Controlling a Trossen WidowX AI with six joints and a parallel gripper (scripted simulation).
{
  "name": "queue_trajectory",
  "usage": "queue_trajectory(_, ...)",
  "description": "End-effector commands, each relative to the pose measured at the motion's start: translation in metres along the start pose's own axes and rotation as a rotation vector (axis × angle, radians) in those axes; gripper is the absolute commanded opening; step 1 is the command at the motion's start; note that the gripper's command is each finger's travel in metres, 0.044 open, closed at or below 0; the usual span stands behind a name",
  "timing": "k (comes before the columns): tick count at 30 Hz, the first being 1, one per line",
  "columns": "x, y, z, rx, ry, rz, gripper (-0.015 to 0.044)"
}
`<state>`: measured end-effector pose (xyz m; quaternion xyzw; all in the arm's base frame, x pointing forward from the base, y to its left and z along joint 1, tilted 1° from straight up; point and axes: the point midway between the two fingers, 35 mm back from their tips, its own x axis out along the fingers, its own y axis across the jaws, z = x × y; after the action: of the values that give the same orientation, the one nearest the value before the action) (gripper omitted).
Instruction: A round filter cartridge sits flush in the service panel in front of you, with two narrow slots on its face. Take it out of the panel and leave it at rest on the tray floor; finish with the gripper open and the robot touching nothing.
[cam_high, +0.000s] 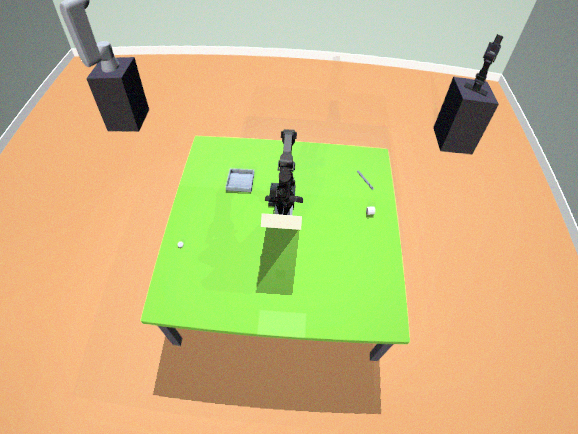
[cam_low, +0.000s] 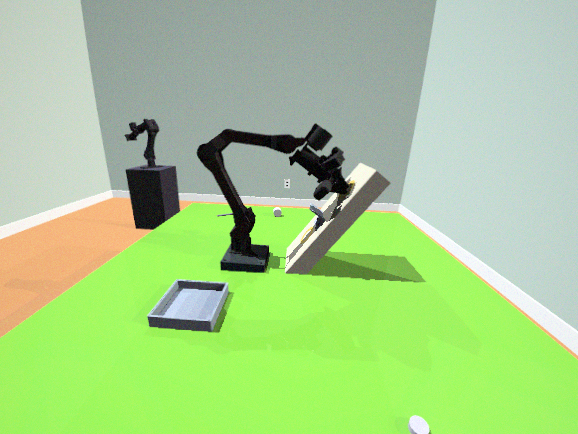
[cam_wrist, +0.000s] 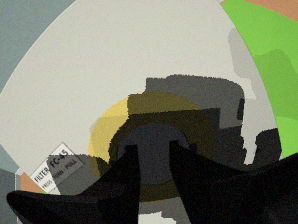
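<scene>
The pale service panel (cam_high: 281, 221) (cam_low: 345, 222) (cam_wrist: 150, 45) leans back in front of the arm. The round filter cartridge (cam_wrist: 156, 167) shows dark in shadow inside a yellow ring (cam_wrist: 107, 122) on its face. My gripper (cam_low: 348, 190) (cam_wrist: 152, 150) is at the panel's upper part, shut on the cartridge, with a fingertip at each side of its face. The slots are hidden by the fingertips. Whether the cartridge stands proud of the panel cannot be told. The grey tray (cam_high: 240, 181) (cam_low: 192, 302) is empty, beside the arm's base.
A blue-grey handle (cam_low: 316, 212) sticks out lower on the panel. A label (cam_wrist: 54, 165) is beside the yellow ring. A white cylinder (cam_high: 370, 211) (cam_low: 277, 212), a grey rod (cam_high: 365, 180) and a small white disc (cam_high: 180, 244) (cam_low: 419, 425) lie on the green table.
</scene>
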<state>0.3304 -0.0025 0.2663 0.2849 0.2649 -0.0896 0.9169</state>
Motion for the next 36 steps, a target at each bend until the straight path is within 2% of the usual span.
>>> queue_trajectory(1, 0.004, 0.001, 0.0, -0.162, 0.0, 0.001, 0.0)
queue_trajectory(5, 0.004, 0.001, 0.0, -0.292, 0.0, 0.001, 0.0)
queue_trajectory(10, 0.001, 0.001, 0.001, -0.24, 0.0, 0.001, 0.0)
queue_trajectory(22, -0.071, 0.0, 0.0, -0.165, 0.004, -0.001, 0.0)
queue_trajectory(36, -0.072, 0.0, 0.0, -0.164, 0.004, -0.001, 0.0)
